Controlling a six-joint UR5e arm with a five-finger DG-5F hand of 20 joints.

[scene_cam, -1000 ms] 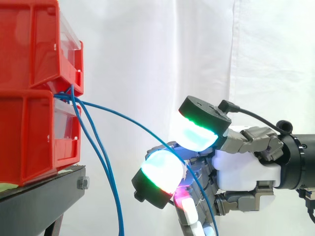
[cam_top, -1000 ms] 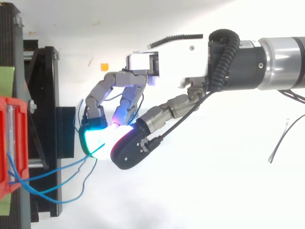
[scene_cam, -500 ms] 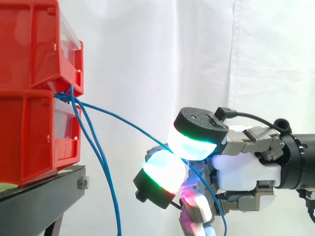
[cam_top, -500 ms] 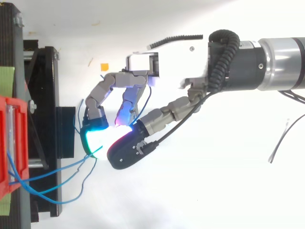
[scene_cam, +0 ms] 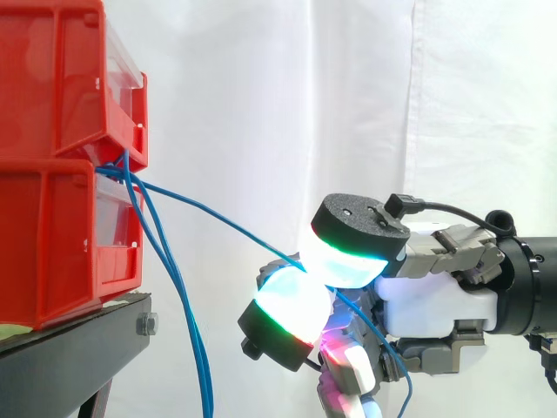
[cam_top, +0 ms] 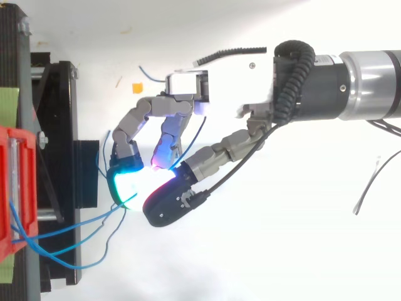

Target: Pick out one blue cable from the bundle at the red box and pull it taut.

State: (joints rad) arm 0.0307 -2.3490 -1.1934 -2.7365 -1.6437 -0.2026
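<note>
Red bins (scene_cam: pixel 52 174) at the left, robot hand (scene_cam: pixel 426 296) at the right, one blue cable (scene_cam: pixel 218 215) pinched between them
Before a white curtain (scene_cam: pixel 261 87), the two bins sit stacked on a black stand (scene_cam: pixel 78 348), and the cables come out where the upper bin meets the lower. The robot hand sits lower than that seam and apart from the bins, its glowing fingertips (scene_cam: pixel 348 266) pressed together on the one cable, which slopes down to them in a gentle curve; the other blue cables (scene_cam: pixel 183 296) hang loose beside the stand
</note>
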